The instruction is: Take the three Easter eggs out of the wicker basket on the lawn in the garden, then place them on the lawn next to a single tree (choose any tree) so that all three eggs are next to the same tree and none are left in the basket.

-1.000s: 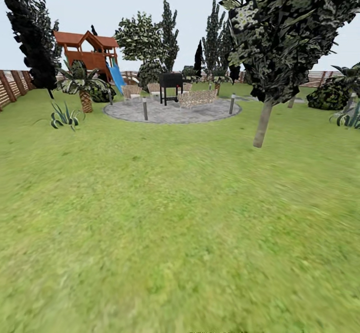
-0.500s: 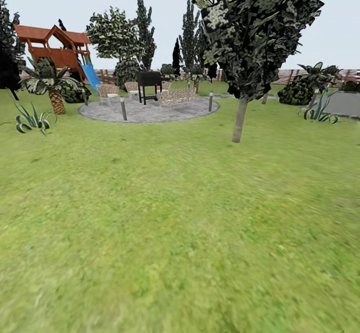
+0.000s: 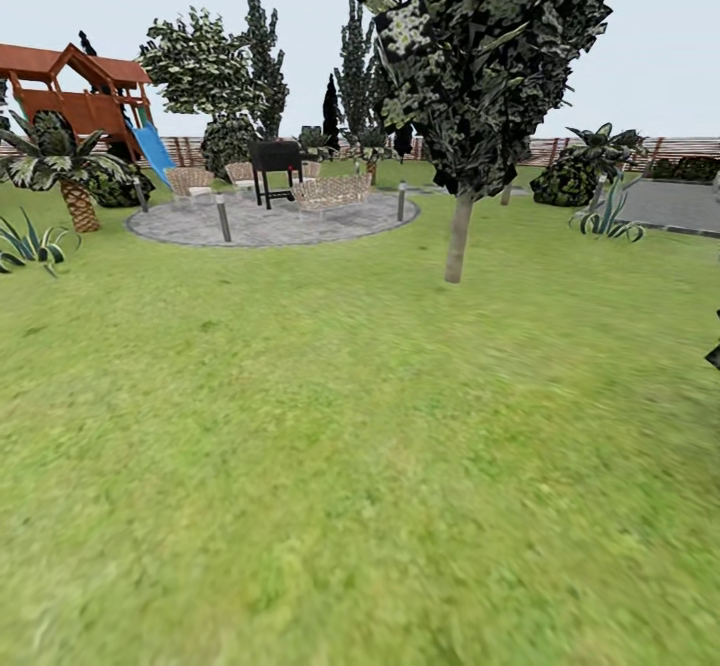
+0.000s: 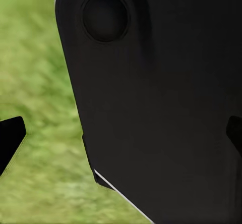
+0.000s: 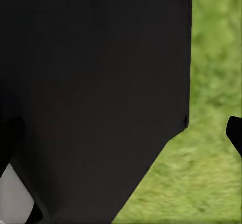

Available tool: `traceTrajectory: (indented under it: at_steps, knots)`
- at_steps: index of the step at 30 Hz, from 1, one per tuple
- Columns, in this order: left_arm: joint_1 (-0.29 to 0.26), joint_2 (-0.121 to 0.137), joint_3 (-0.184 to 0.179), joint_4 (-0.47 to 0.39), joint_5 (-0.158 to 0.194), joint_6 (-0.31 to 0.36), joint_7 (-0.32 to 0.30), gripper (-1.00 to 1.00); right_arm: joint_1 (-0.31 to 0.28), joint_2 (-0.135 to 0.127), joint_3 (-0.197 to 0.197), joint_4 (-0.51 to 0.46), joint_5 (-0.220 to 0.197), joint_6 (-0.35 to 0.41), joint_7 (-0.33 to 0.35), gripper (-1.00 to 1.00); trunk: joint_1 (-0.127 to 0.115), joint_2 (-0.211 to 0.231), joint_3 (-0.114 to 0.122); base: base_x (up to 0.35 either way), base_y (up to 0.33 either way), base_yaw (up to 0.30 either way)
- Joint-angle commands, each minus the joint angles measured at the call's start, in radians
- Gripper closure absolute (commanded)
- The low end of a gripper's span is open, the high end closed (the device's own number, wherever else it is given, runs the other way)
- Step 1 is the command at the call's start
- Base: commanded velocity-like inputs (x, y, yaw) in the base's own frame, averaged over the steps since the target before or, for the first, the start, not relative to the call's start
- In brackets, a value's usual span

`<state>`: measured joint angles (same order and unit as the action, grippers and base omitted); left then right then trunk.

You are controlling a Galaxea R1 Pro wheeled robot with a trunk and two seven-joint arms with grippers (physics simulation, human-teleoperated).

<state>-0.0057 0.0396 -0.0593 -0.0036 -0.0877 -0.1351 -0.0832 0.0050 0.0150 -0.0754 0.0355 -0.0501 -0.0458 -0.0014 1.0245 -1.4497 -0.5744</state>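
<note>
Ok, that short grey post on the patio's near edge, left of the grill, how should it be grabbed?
Probably around the upper shaft of the post, fingers level, coming from the lawn side. It stands upright and slim, with open grass in front and the chairs behind. It is too far off to judge finer detail.

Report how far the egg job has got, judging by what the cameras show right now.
Nothing looks done: on the lawn around the pale-trunked tree no egg lies. In hand: nothing evident; the wrist views give dark robot body over grass, and whether either tool is open cannot be told. Left: find the basket, lift out three eggs, set them by one tree.
</note>
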Motion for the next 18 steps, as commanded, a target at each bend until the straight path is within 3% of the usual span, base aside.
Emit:
traceTrajectory:
  at_steps: [1,7,18]
  knots:
    - [0.000,0.000,-0.005,0.001,-0.008,-0.005,0.000,-1.00,0.000,0.000,-0.007,0.001,-0.005,-0.005,0.000,-1.00,0.000,0.000,-0.001,0.286,0.000,-0.013]
    - [0.000,0.000,-0.005,0.001,-0.008,-0.005,0.000,-1.00,0.000,0.000,-0.007,0.001,-0.005,-0.005,0.000,-1.00,0.000,0.000,-0.001,0.317,0.000,-0.134]
    - [-0.001,0.000,-0.005,0.001,-0.038,-0.005,0.000,-1.00,0.000,0.001,-0.007,0.001,-0.005,-0.005,0.000,-1.00,0.000,0.000,-0.001,0.333,0.000,-0.269]
